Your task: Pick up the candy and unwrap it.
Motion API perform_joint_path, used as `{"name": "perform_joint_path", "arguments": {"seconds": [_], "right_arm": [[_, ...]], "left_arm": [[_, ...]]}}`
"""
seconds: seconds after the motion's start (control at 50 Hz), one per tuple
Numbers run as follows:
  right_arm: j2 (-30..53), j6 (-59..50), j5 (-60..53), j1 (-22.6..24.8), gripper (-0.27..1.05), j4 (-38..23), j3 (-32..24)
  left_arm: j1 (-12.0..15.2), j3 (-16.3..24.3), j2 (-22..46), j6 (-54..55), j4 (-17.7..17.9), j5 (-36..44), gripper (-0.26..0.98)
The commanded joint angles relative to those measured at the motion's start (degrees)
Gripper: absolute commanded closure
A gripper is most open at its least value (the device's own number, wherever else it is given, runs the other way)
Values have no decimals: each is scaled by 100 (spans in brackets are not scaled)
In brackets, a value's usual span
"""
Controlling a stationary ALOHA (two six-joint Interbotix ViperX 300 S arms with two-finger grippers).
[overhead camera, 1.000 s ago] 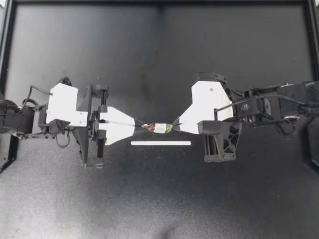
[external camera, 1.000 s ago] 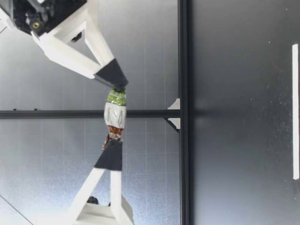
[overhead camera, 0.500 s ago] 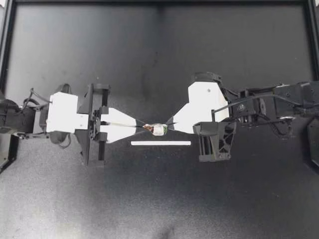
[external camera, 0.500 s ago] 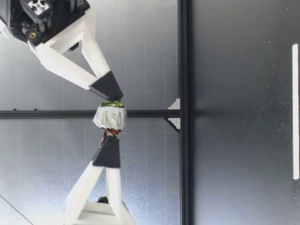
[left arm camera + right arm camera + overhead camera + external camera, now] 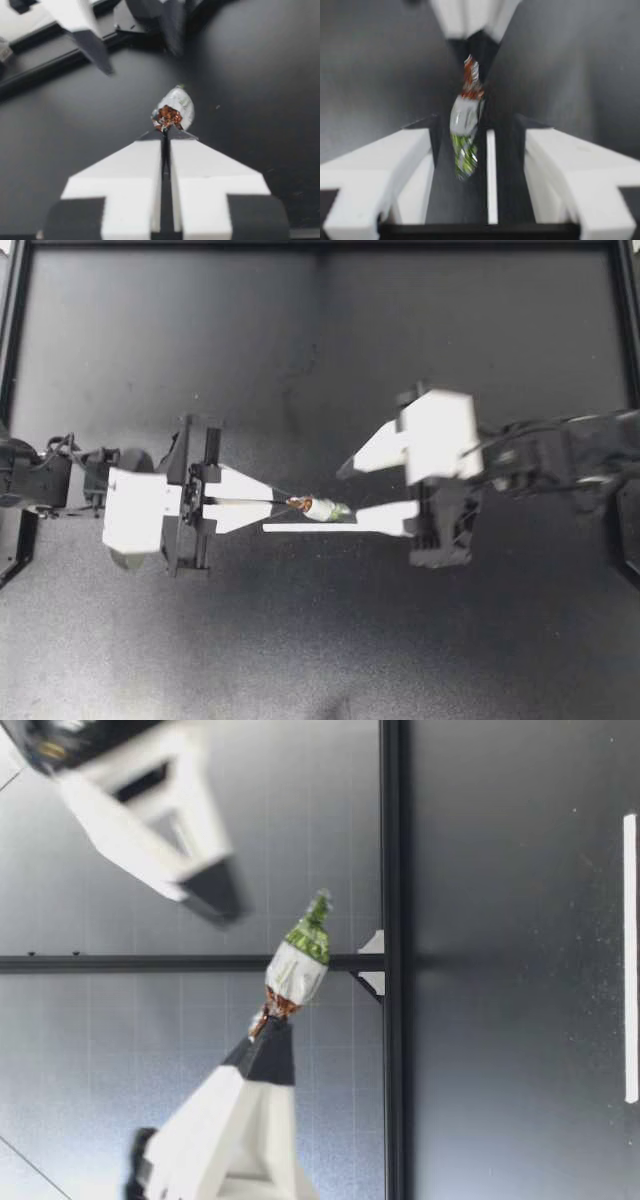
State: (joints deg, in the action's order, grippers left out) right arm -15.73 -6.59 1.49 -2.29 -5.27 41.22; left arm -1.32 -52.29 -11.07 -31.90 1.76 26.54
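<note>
Letting go of the green twist (image 5: 340, 509), right tool (image 5: 348, 490) gapes at three o'clock of the candy (image 5: 320, 508); left tool (image 5: 275, 503) alone pinches its brown end (image 5: 298, 504), wrapper still closed.

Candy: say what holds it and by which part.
My left gripper pinches the candy by its brown twisted end. My right gripper is open, not touching it.

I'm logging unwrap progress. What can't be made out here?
Whether the candy has a loosened wrapper: too small in the top view, blurred in the right wrist view.
The candy's green end: hidden behind its body in the left wrist view.
The lower fingertip of my right gripper: merges with the white strip in the top view.
How much twist my left gripper pinches: hidden between its fingers.
</note>
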Motion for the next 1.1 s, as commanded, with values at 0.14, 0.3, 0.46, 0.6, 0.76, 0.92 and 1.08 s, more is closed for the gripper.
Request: {"name": "perform_joint_path", "arguments": {"seconds": [0.14,0.3,0.46,0.6,0.76,0.92,1.08], "right_arm": [[-475,-1310,-2628,-299,19,404,817],[-141,-2101,-3322,-308,19,79,853],[202,-2558,-3428,-299,19,-589,571],[396,-2997,-3480,-299,19,-1002,448],[562,-3463,-3665,-308,19,-1371,396],[686,-3665,-3727,-308,20,-1521,360],[756,-3762,-3735,-308,21,-1582,343]], "left_arm": [[-44,360,-316,-2206,9,-272,87],[-193,369,-334,-3366,-44,44,87],[-229,202,-360,-3867,-35,510,87],[-229,79,-396,-3858,-35,721,87],[-237,44,-422,-3858,-35,826,87],[-229,44,-431,-3867,-26,835,87],[-229,35,-422,-3867,-18,888,87]]}}
